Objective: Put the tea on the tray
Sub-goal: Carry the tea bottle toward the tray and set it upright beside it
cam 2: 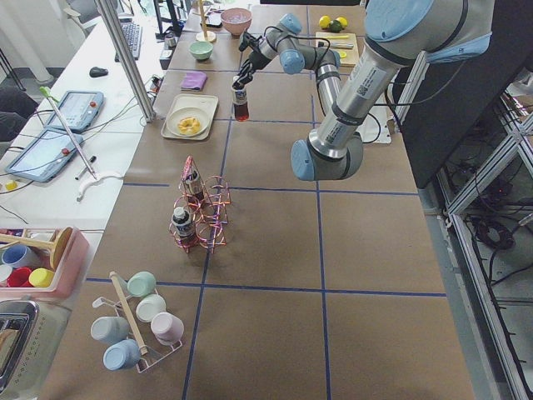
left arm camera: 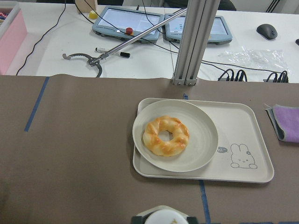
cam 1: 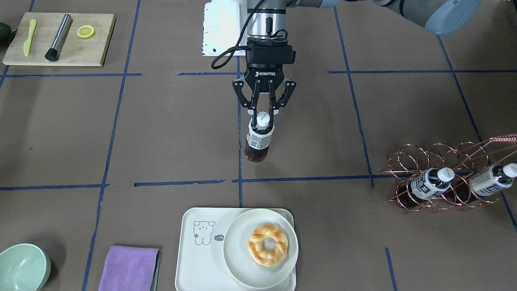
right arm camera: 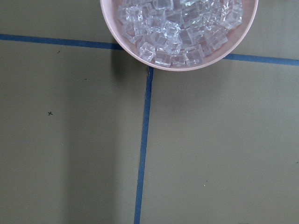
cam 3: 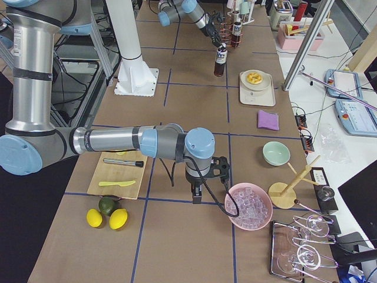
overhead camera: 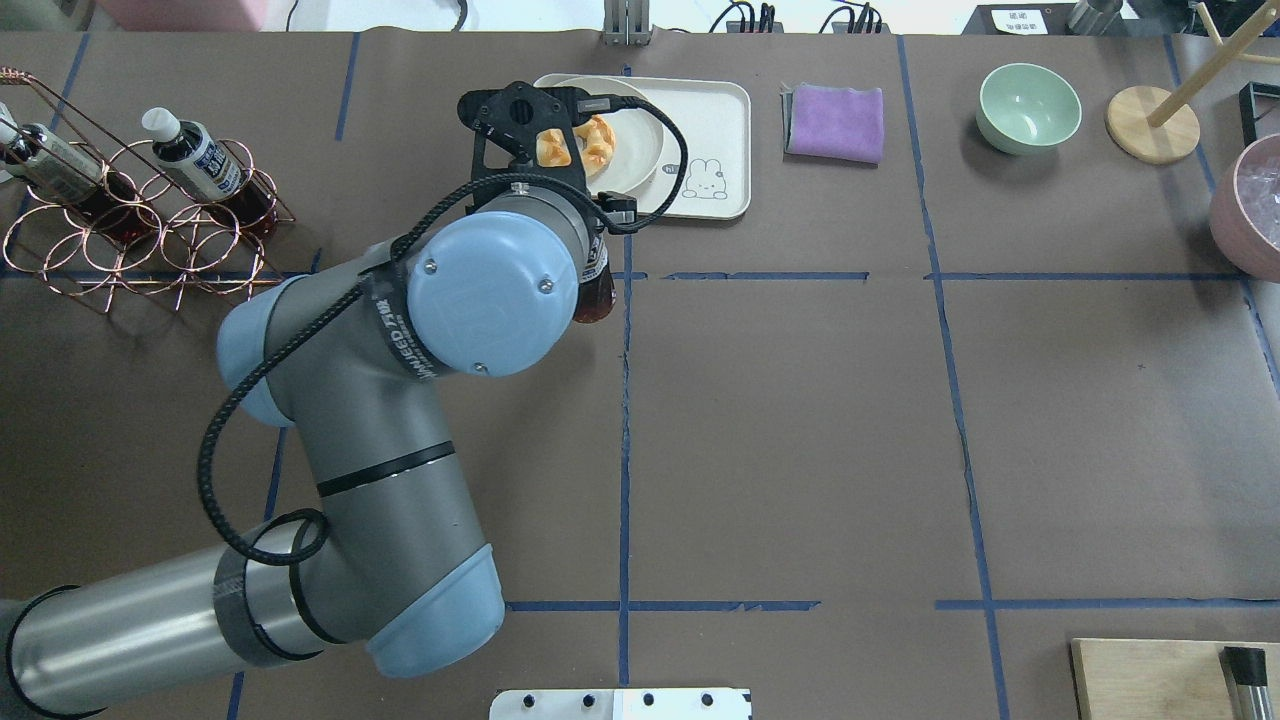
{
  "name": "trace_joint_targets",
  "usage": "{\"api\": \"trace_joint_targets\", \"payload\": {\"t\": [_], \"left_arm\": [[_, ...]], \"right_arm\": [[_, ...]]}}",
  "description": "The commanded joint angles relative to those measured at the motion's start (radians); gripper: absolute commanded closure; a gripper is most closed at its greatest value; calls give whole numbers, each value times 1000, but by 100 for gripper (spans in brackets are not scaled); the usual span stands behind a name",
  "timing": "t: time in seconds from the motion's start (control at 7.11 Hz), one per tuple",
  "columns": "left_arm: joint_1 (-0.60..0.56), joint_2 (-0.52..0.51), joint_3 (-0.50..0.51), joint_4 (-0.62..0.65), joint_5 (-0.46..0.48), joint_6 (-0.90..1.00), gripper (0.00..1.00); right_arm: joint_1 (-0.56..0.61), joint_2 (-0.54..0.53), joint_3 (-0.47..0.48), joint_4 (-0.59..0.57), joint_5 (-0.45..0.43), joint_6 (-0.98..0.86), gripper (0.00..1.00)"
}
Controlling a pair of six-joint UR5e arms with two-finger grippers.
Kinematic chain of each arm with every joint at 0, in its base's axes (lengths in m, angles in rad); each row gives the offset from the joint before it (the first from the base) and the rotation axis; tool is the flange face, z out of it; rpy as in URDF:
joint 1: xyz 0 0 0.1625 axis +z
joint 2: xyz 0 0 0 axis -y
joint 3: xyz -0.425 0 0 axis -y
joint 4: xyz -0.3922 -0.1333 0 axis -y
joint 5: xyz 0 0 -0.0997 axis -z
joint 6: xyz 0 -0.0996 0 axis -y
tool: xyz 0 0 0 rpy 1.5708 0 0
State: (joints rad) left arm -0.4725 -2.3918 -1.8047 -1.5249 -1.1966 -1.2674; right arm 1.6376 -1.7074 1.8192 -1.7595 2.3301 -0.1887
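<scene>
Left pincer: the left gripper (cam 1: 263, 116) points slantwise down, its two black fingers drawn in on the neck of a small clear plastic tea bottle (cam 1: 258, 139) of dark brown liquid, just under its white screw cap.
Tea: the tea bottle hangs upright in that grip at the table's middle, beside a crossing of blue tape lines. It is well apart from the tray, and its base is clear of the table.
Tray: the off-white rectangular tray (cam 1: 190, 246) with a raised rim and a grey line-drawn rabbit lies flat at the operators' edge.
On the tray: a round off-white plate (cam 1: 233, 252) covers the half away from the rabbit and carries a golden twisted ring of bread (cam 1: 268, 245).
Rack: a copper wire rack (cam 1: 424, 159) on the robot's left holds two more bottles alike (cam 1: 430, 184), both lying tilted.
Near the tray: a folded purple cloth (cam 1: 129, 268), then a pale green bowl (cam 1: 22, 268).
Right pincer: the right gripper (cam 3: 197, 194) points down just beside a pink bowl of ice cubes (cam 3: 248, 206). Its fingers are wide apart.
</scene>
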Motion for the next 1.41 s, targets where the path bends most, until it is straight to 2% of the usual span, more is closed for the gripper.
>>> {"api": "trace_joint_targets", "payload": {"t": [0.0, 0.14, 0.42, 0.7, 0.84, 1.12, 1.27], "left_arm": [[40, -108, 137, -10, 63, -47, 94], [51, -162, 210, -17, 83, -67, 94], [61, -169, 232, -17, 84, -67, 94], [55, -118, 168, -23, 81, -53, 94], [55, -48, 98, -24, 81, -41, 94], [57, -33, 100, -57, 81, -29, 94], [76, -30, 126, -57, 84, -27, 74]], "right_arm": [[1, 0, 0, 0, 0, 0, 0], [-1, 0, 0, 0, 0, 0, 0], [1, 0, -3, 0, 0, 0, 0], [-1, 3, -6, 0, 0, -1, 0], [-1, 5, -8, 0, -2, -1, 0], [-1, 5, -8, 0, -2, -1, 0], [-1, 5, -8, 0, -2, 0, 0]]}}
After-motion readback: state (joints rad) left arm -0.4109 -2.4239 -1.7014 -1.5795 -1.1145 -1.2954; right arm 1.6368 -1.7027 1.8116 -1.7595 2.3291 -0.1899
